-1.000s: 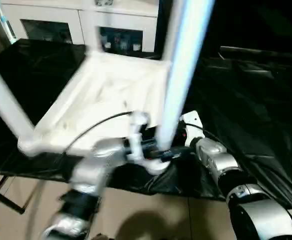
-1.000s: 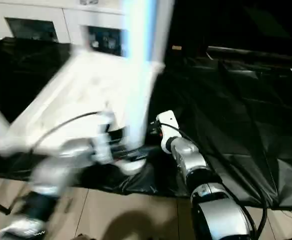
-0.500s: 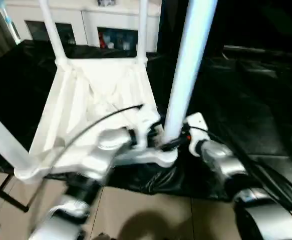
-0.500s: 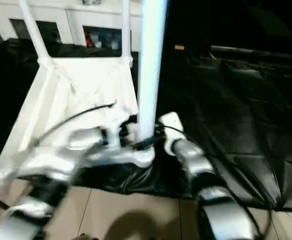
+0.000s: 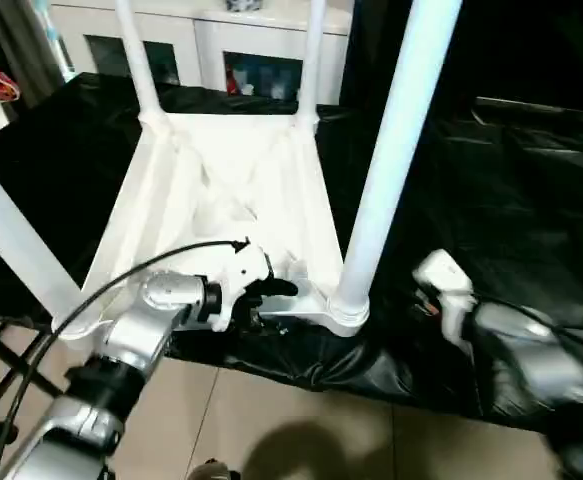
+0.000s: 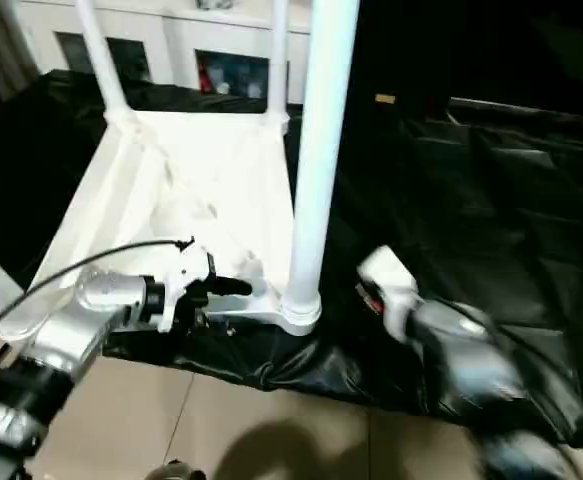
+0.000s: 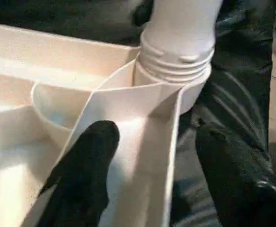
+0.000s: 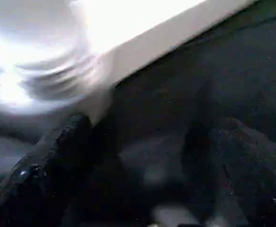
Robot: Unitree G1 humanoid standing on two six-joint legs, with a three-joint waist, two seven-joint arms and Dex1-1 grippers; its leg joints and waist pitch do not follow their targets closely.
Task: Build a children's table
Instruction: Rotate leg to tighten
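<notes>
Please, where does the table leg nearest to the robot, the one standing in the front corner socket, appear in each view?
Left eye view: the leg rises right of centre, from the near table corner to the top edge.
Right eye view: the same leg, near centre.
Left wrist view: its threaded base, seated in the socket.
Right wrist view: too blurred to tell.
Shared landmark: the round corner socket.

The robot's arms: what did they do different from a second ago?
The right gripper has let go of the near leg and pulled back to the right, away from it. The left gripper has come to the table top's near edge beside that leg's socket, fingers either side of the rim. The upside-down table stays on the black sheet, four legs up.
</notes>
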